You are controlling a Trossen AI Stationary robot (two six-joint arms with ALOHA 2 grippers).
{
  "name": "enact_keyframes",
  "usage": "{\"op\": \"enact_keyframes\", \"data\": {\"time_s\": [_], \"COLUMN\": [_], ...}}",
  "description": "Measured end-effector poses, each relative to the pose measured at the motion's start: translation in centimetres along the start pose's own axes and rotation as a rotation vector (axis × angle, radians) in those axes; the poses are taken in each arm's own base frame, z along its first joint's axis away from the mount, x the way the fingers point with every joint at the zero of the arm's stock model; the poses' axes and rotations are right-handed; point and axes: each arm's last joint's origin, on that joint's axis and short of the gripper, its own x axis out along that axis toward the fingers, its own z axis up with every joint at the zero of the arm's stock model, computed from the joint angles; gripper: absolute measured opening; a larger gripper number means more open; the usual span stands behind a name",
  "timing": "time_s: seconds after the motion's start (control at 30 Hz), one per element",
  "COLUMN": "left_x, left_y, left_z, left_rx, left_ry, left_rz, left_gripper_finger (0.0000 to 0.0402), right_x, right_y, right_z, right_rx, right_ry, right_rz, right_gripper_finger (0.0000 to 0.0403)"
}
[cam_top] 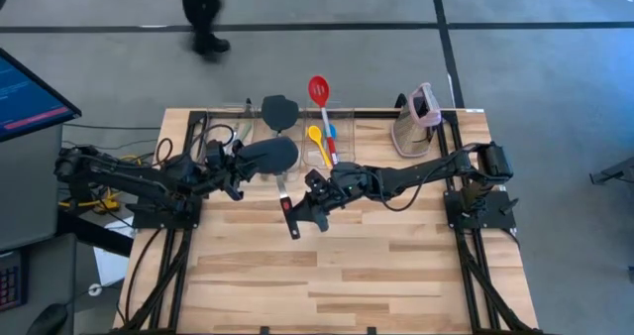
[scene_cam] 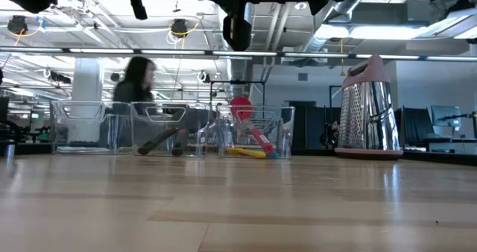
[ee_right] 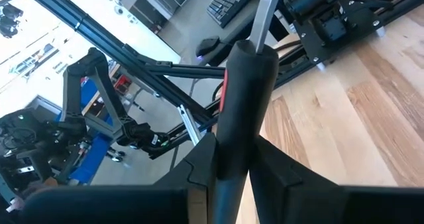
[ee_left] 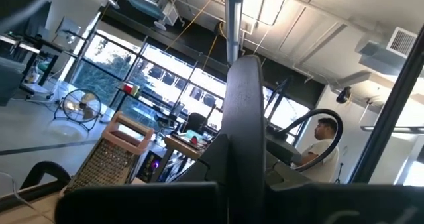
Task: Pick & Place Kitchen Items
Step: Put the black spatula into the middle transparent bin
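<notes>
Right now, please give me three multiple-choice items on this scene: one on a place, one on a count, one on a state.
1. Where is the red slotted spoon?
A. in the bin nearest the grater
B. on the floor
C. on top of the grater

2. How many clear bins are there?
A. one
B. three
C. five

3. The dark grey spatula between the arms is:
A. lying in a bin
B. held by both arms
C. under the grater

Answers:
1 A: its red head sticks out of that bin.
2 B: the low view shows three in a row.
3 B: the left gripper is shut on its head, the right gripper on its handle.
</notes>
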Motion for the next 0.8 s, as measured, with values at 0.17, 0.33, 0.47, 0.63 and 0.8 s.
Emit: {"op": "enact_keyframes", "data": {"time_s": [0.17, 0.33, 0.47, 0.63, 0.8], "left_x": [0.00, 0.00, 0.00, 0.00, 0.00], "left_y": [-0.03, -0.07, -0.07, -0.08, -0.07], "left_z": [0.08, 0.19, 0.20, 0.23, 0.24], "left_rx": [0.007, 0.003, 0.015, 0.045, 0.045], "left_ry": [-0.008, -0.018, -0.019, -0.023, -0.025], "left_rz": [-0.003, -0.006, -0.004, -0.006, 0.001], "left_gripper_finger": [0.0006, 0.0008, 0.0008, 0.0017, 0.0050], "right_x": [0.01, 0.01, 0.01, 0.01, 0.01], "right_y": [0.18, 0.50, 0.51, 0.54, 0.55], "right_z": [0.05, 0.29, 0.30, 0.33, 0.37], "right_rx": [0.016, 0.039, 0.039, 0.037, 0.028], "right_ry": [-0.007, -0.033, -0.034, -0.038, -0.046], "right_rz": [0.014, 0.046, 0.048, 0.050, 0.047], "right_gripper_finger": [0.0056, 0.0056, 0.0056, 0.0056, 0.0056]}}
